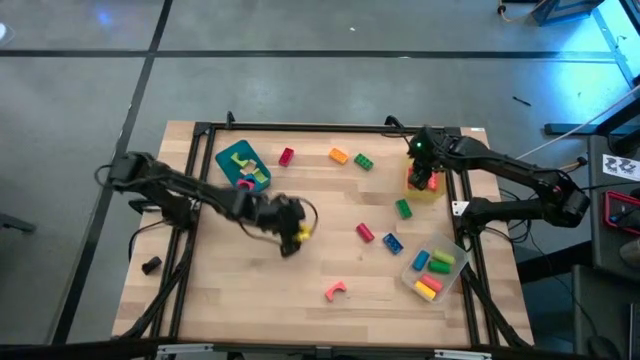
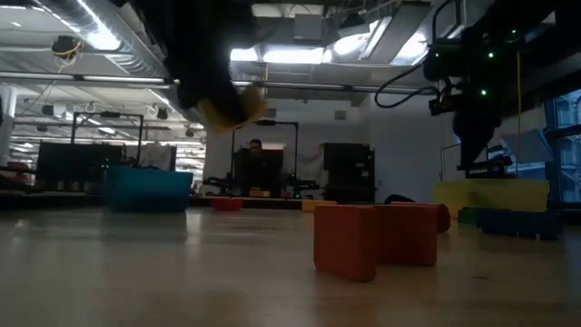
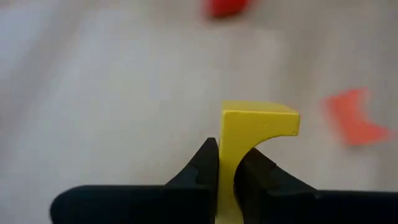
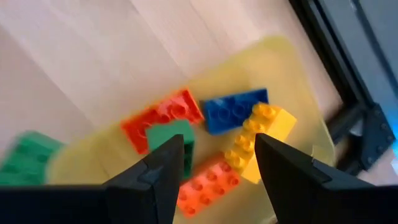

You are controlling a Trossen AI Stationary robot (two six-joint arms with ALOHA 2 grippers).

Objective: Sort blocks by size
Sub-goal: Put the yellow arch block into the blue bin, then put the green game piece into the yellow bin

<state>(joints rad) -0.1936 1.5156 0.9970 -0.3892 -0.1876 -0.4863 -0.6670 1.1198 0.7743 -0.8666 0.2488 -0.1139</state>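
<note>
Yellow plastic, smooth and arch-shaped: my left claw [image 3: 227, 168] pinches this yellow arch block [image 3: 252, 134] above the pale wood-grain worktop [image 1: 300, 270], near its middle. My right claw [image 4: 217, 162] hangs spread over the yellow tray [image 4: 298, 81], where studded bricks lie: a red brick [image 4: 165, 118], a blue brick [image 4: 233, 111], a yellow brick [image 4: 261, 140]. A pink arch [image 1: 335, 291] lies loose on the wood.

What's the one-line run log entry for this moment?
left gripper: shut on yellow arch block, mid-table | right gripper: open, above yellow tray of bricks
</note>
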